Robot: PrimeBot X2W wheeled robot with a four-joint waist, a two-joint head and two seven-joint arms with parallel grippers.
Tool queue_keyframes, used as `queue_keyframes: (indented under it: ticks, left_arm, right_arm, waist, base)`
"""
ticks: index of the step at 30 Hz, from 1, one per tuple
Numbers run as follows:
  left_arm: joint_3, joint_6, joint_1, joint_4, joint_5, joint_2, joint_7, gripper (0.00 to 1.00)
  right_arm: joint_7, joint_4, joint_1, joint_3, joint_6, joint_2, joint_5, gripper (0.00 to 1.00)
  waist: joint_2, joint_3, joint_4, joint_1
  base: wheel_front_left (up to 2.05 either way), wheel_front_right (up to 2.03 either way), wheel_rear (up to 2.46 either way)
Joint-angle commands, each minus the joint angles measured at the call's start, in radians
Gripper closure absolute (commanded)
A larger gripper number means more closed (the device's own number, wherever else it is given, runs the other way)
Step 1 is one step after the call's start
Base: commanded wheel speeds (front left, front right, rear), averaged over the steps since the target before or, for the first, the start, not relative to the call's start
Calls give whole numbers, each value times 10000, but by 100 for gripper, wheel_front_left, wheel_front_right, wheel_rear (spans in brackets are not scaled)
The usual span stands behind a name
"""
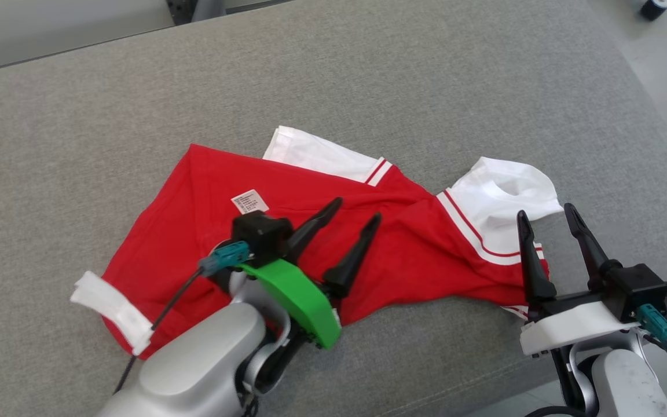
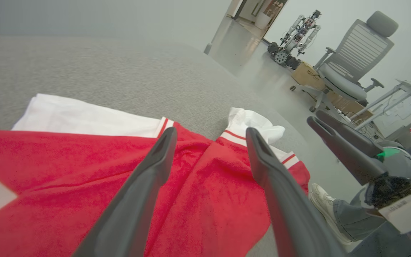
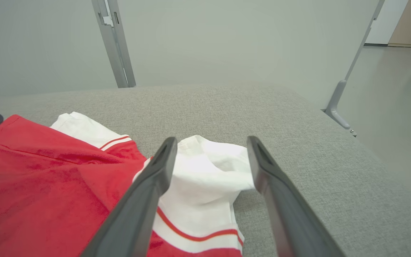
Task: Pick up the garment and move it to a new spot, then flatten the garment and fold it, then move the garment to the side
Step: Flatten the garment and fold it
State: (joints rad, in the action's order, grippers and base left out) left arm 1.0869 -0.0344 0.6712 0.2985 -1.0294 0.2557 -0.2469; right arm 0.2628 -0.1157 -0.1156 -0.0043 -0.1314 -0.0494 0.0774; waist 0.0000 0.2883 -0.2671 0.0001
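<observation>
Head view: rumpled red garment (image 1: 194,197), white sleeves; left fingers (image 1: 316,222) and right fingers (image 1: 531,260) spread wide.

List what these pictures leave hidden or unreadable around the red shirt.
- Print on the small white label of the red and white fabric garment: too small in the head view, blurred and cut by the edge in the left wrist view.
- Garment's near edge: covered by the left gripper in the head view.
- Person beyond a white shoe: hidden by the right gripper, left wrist view.
</observation>
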Motion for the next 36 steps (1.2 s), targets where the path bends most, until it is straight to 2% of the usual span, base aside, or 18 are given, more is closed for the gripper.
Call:
queue_keyframes:
  ticks: [1, 6, 7, 12, 14, 18, 23, 24, 25, 26, 27, 28, 29, 31, 32, 34, 35, 36]
  left_arm:
    - [-233, -268, -311, -293, -171, 478, -23, 0]
    - [-659, -719, -532, -770, -432, 1995, 465, 0]
    - [-659, -719, -532, -770, -432, 1995, 465, 0]
    - [-935, -634, -552, -943, -1151, 2825, 1386, 0]
    - [-864, -521, -425, -823, -1280, 2960, 1733, 0]
    - [-823, -156, -477, -667, -1779, 2816, 2257, 0]
    - [-580, -33, -442, -113, -1677, 2650, 2446, 0]
    - [-532, -45, -468, -2, -1693, 2612, 2519, 18]
    - [-514, -58, -509, 103, -1746, 2572, 2537, 51]
    - [-503, -114, -541, 206, -1751, 2570, 2553, 55]
    - [-500, -158, -564, 300, -1718, 2591, 2535, 51]
    - [-509, -231, -585, 412, -1685, 2608, 2499, 11]
    - [-475, -289, -619, 508, -1664, 2629, 2538, 0]
    - [-366, -301, -715, 601, -1723, 2632, 2717, 0]
    - [-298, -235, -746, 625, -1765, 2631, 2826, 8]
    - [-164, -85, -822, 596, -1805, 2599, 3021, 76]
    - [-126, -42, -902, 596, -1863, 2570, 3069, 100]
    - [-92, -19, -937, 603, -1875, 2550, 3090, 100]
  right_arm:
    - [32, 2, 176, -16, 14, -17, -107, 0]
    - [32, -25, 184, 92, 14, -20, -215, 0]
    - [32, -25, 184, 92, 14, -20, -215, 0]
    - [32, -23, 58, 110, 14, -20, -299, 0]
    - [32, -46, 14, 134, 14, -20, -314, 0]
    - [32, -66, -11, 186, 14, -20, -316, 0]
    - [32, -111, 69, 213, 14, -18, -298, 0]
    - [32, -116, 91, 210, 14, -20, -292, 0]
    - [32, -116, 115, 203, 14, -18, -286, 0]
    - [32, -119, 142, 193, 14, -18, -285, 0]
    - [32, -127, 174, 178, 14, -18, -295, 0]
    - [32, -134, 196, 163, 14, -18, -308, 0]
    - [32, -135, 210, 150, 14, -18, -317, 0]
    - [32, -139, 245, 108, 14, -18, -346, 0]
    - [32, -142, 264, 89, 14, -18, -361, 0]
    - [32, -149, 271, 74, 14, -18, -376, 0]
    - [32, -156, 260, 83, 14, -18, -386, 0]
    - [32, -164, 239, 91, 14, -18, -389, 0]
  waist:
    - [0, -314, 621, -1]
    - [0, -337, 888, -1]
    - [0, -337, 888, -1]
    - [0, -282, 989, -1]
    - [0, -259, 988, -1]
    - [0, -223, 927, -1]
    - [0, -235, 814, -1]
    - [0, -246, 793, -1]
    - [0, -257, 776, -1]
    - [0, -274, 763, -1]
    - [0, -291, 757, -1]
    - [0, -307, 755, -1]
    - [0, -319, 759, -1]
    - [0, -349, 790, -1]
    - [0, -368, 810, -1]
    - [0, -388, 854, -1]
    - [0, -395, 876, -1]
    - [0, -401, 898, -1]
  base:
    - [0, 0, 0]
    - [0, 0, 0]
    - [0, 0, 0]
    - [0, 0, 0]
    - [0, 0, 0]
    - [0, 0, 0]
    - [0, 0, 0]
    - [0, 0, 0]
    - [0, 0, 0]
    - [0, 0, 0]
    - [0, 0, 0]
    - [0, 0, 0]
    - [0, 0, 0]
    - [0, 0, 0]
    - [0, 0, 0]
    - [0, 0, 0]
    - [0, 0, 0]
    - [0, 0, 0]
